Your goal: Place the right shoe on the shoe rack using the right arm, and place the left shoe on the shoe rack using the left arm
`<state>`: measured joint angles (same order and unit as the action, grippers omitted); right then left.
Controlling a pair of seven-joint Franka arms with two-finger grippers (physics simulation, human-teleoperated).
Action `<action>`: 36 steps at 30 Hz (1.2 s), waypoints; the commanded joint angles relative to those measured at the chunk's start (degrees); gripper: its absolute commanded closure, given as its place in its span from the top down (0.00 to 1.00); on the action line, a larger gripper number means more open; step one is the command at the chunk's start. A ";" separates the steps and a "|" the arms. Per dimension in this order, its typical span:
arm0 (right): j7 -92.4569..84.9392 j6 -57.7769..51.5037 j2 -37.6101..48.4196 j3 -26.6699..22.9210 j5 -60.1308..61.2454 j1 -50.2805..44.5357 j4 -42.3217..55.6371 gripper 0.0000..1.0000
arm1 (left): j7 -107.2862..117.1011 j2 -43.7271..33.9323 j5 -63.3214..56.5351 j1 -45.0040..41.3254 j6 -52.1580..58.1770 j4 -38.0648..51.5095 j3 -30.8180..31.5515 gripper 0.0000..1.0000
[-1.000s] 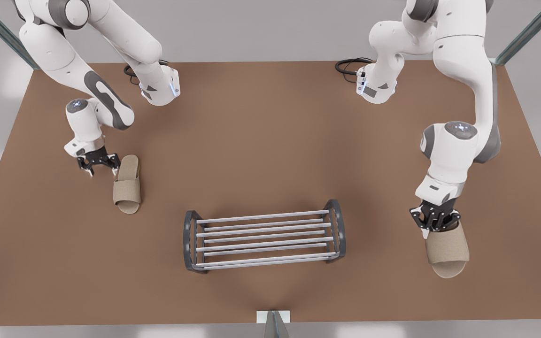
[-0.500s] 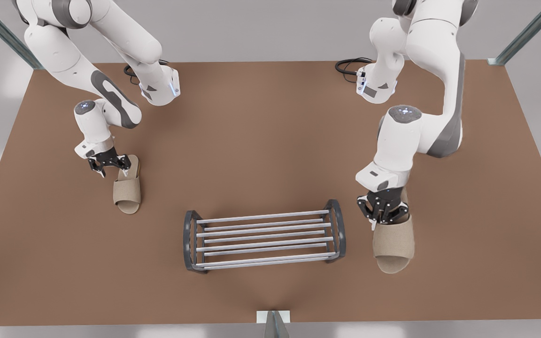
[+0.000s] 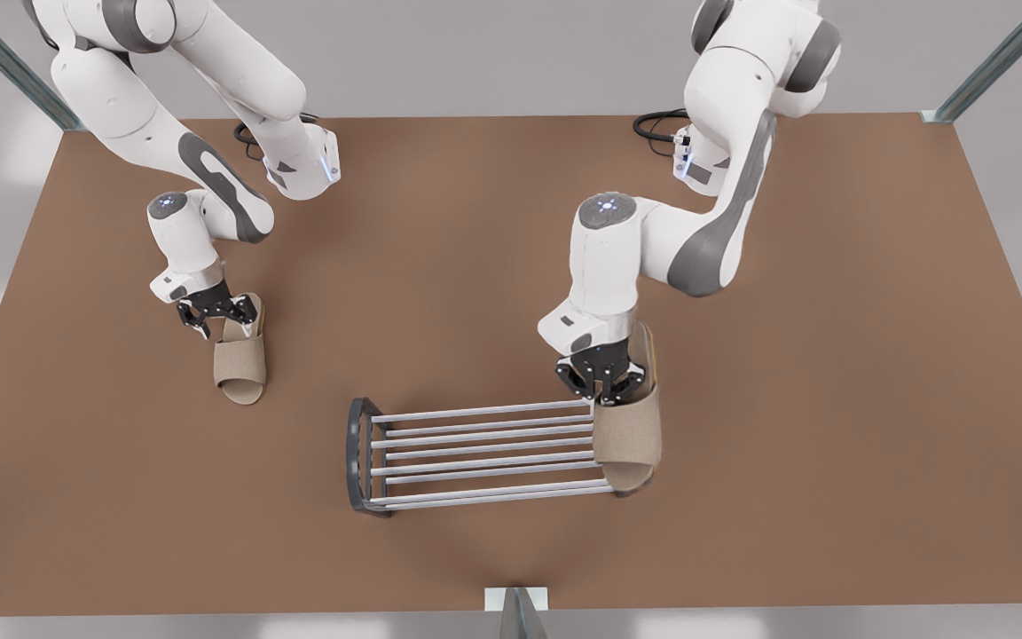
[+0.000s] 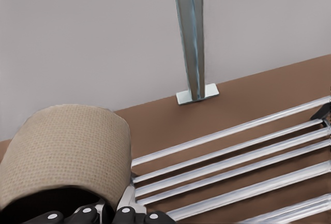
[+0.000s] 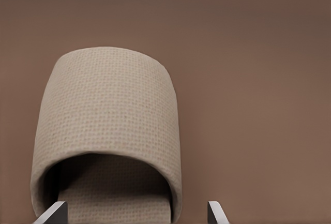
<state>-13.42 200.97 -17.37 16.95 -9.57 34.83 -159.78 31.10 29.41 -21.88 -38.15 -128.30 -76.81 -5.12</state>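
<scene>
The shoe rack (image 3: 475, 412) of pale bars stands low on the brown table near its front edge; its bars (image 4: 232, 130) also appear in the left wrist view. My left gripper (image 3: 604, 383), on the arm at the front view's right, is shut on the beige left shoe (image 3: 628, 435) and holds it over the rack's right end. The left wrist view has that shoe's strap (image 4: 67, 146) just ahead of the gripper (image 4: 103, 217). The right shoe (image 3: 240, 359) lies flat at the front view's left. My right gripper (image 3: 218, 312) is open at its heel, with a finger (image 5: 56, 213) on each side of the shoe (image 5: 106, 110).
A metal post (image 3: 515, 608) on a small base plate stands at the table's front edge just beyond the rack, also seen in the left wrist view (image 4: 191, 38). Black cables (image 3: 664, 122) lie by the arm bases at the back. Bare table (image 3: 830, 399) spreads on both sides.
The left gripper has carried the left shoe from the front view's far right across to the rack's right end. The right gripper has edged in over the right shoe's heel.
</scene>
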 commanded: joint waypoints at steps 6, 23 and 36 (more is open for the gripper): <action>3.40 -0.05 -2.40 -0.07 -0.01 0.15 2.98 1.00 | 24.27 7.86 0.08 -1.40 1.65 7.72 -0.33 0.21; 2.52 -0.05 -2.58 -0.34 -0.19 1.03 3.95 1.00 | 29.02 14.71 0.61 -2.10 -8.81 7.55 0.11 0.21; 2.87 -0.05 -4.60 -0.51 -0.28 1.30 6.41 0.72 | 29.55 14.89 0.52 -1.93 -10.31 7.55 0.11 0.21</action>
<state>-11.11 200.96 -22.03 16.42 -9.77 36.10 -153.39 56.66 44.48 -21.79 -40.04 -138.12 -69.23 -5.05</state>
